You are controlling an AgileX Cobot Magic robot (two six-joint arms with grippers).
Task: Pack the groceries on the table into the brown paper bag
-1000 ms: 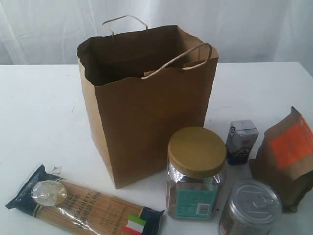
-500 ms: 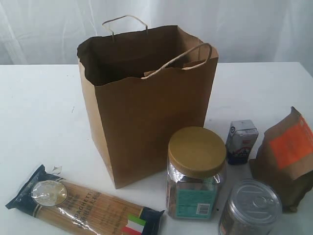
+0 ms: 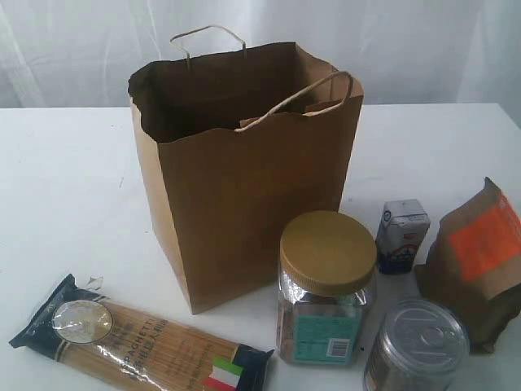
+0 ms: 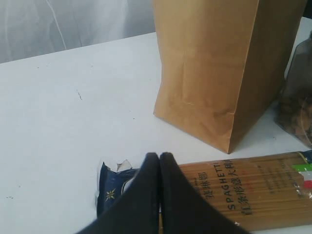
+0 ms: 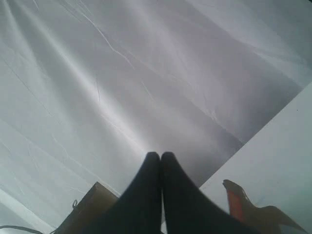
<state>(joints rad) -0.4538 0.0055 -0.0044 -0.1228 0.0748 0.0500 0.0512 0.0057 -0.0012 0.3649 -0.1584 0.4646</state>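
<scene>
bag (image 3: 244, 179) stands upright and wide open in the upper middle of the exterior view, on the white bench (image 3: 65, 179), with both cord handles (image 3: 207, 32) poking up. the inside is too dark to tell what's in there. spaghetti (image 3: 138, 342) lies flat at the lower left, in front of the bag's left corner, slanting down to the right, with dark ends and a little flag print on the right one. jar (image 3: 326, 285) with the gold lid stands lower middle-right, just beside the bag's front right corner; can't tell if they touch. can (image 3: 417, 346) sits in the lower right corner, just right of the jar and cut off by the frame edge. carton (image 3: 401, 236) is upright a bit further back, right of the bag, between jar and pouch. pouch (image 3: 476, 261) with the orange label stands at the right edge, top crumpled. in the left wrist view the left claw (image 4: 160, 156) has its black tips pressed together with nothing in them, over the spaghetti's dark end; can't tell if it touches the pack, and the bag's bottom corner is just beyond. right claw (image 5: 161, 155) is pinched closed too and empty, aimed mostly at the white curtain (image 5: 146, 73), with the pouch top and the bag rim peeking in either side of it.
</scene>
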